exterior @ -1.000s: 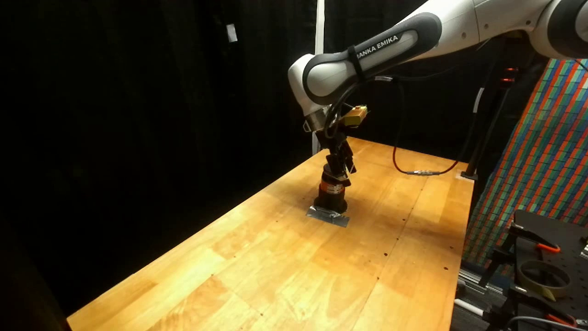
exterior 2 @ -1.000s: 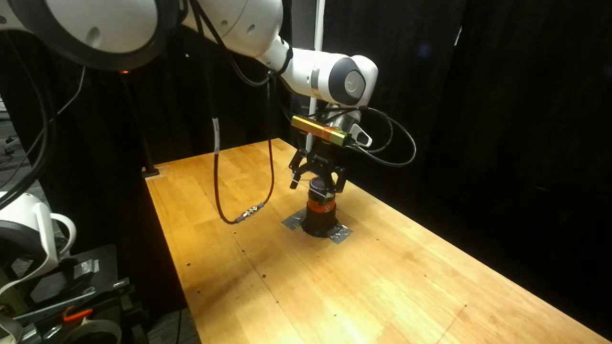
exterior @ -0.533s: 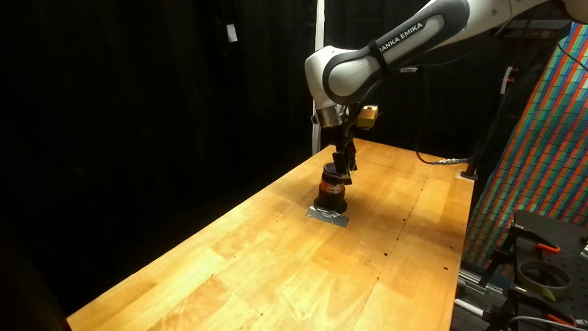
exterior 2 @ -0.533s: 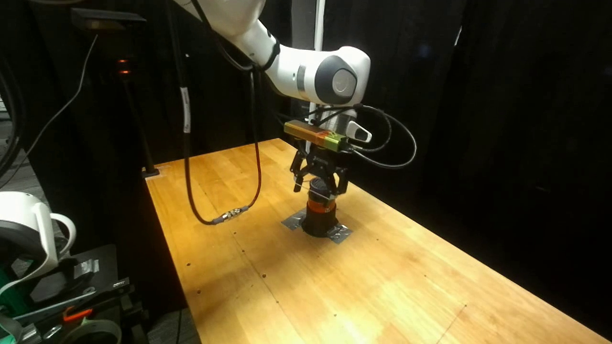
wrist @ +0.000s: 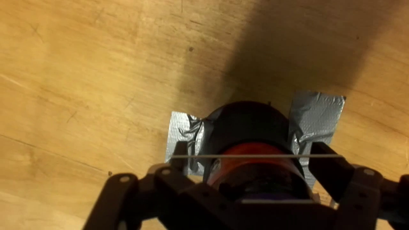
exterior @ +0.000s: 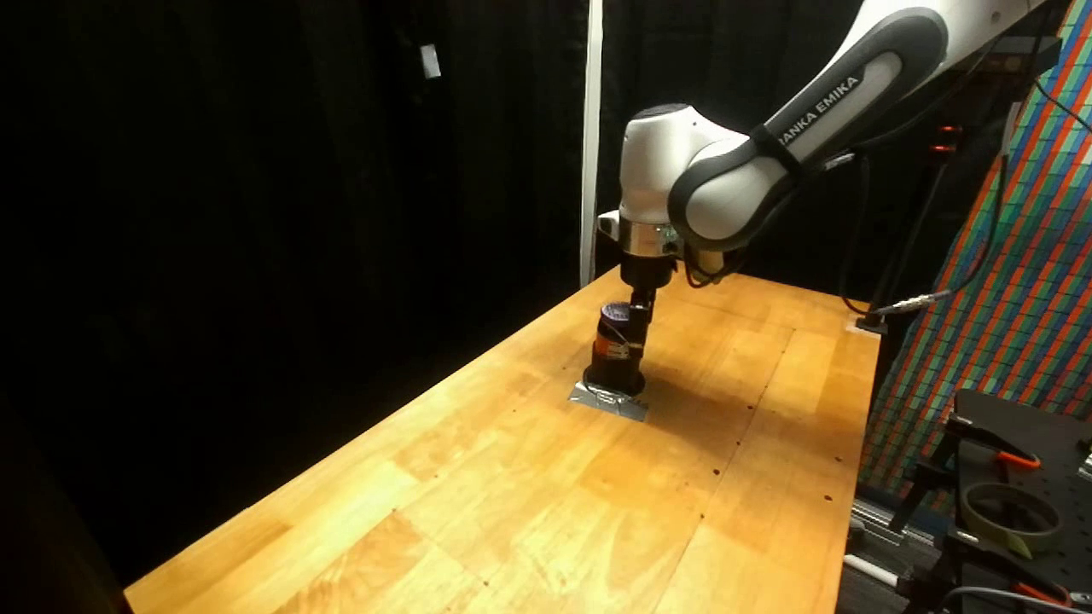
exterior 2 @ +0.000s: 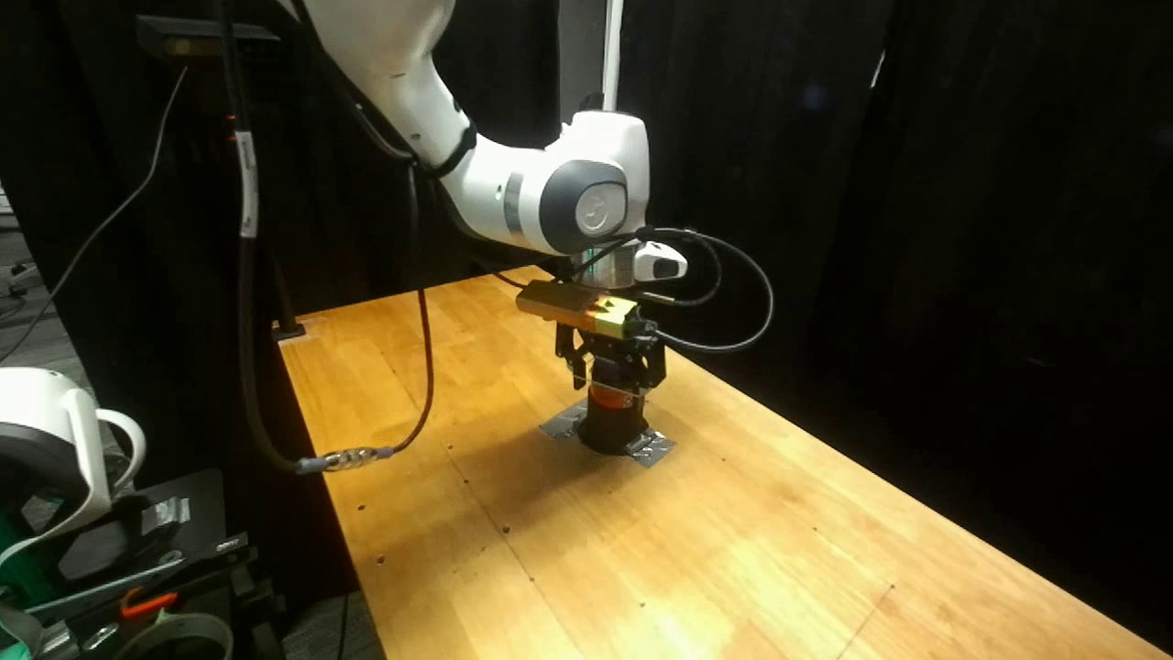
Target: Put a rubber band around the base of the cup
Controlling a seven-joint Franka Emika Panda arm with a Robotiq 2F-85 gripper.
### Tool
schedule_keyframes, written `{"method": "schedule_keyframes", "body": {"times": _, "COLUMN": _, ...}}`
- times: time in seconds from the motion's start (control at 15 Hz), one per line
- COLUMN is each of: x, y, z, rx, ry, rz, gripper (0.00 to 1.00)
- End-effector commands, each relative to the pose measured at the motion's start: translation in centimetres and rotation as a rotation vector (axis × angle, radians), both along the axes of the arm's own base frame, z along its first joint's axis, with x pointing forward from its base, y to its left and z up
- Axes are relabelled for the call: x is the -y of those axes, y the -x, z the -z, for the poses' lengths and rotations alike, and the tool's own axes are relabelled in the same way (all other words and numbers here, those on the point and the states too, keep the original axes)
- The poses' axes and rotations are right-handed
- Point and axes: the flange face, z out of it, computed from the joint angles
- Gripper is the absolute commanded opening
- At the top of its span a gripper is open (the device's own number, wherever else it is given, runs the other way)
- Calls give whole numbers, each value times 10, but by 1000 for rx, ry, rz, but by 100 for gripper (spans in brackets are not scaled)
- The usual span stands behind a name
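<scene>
Fingers (wrist: 330, 167) lower than before, spread apart, stretching rubber band (wrist: 255, 156); cup (exterior 2: 614, 417) upright, long axis vertical.

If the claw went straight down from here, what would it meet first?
Probably the cup: it stands between the spread fingers of the claw, seemingly under its middle. Depth is unclear, though; the fingers might reach the tape first.

The robot arm (exterior: 661, 162) was smooth, rounded and white, with dark grey trim (exterior 2: 561, 211), pale capitals (exterior: 817, 111) legible as "ANKA EMIKA" and a black strap (exterior: 775, 150). A silver collar (exterior: 644, 240) ringed the wrist; dark cables (exterior 2: 772, 298) looped from it. The gripper (wrist: 250, 156) was black, its links dotted with pale round pins (wrist: 369, 172), below a gold and yellow-green box (exterior 2: 573, 309).
</scene>
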Motion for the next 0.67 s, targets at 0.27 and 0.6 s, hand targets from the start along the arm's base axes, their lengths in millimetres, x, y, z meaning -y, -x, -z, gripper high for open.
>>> {"method": "schedule_keyframes", "body": {"times": 0.27, "x": 18, "y": 96, "z": -2, "rx": 295, "ry": -61, "rz": -29, "gripper": 46}}
{"method": "schedule_keyframes", "body": {"times": 0.6, "x": 43, "y": 169, "z": -6, "rx": 478, "ry": -143, "rz": -50, "gripper": 14}}
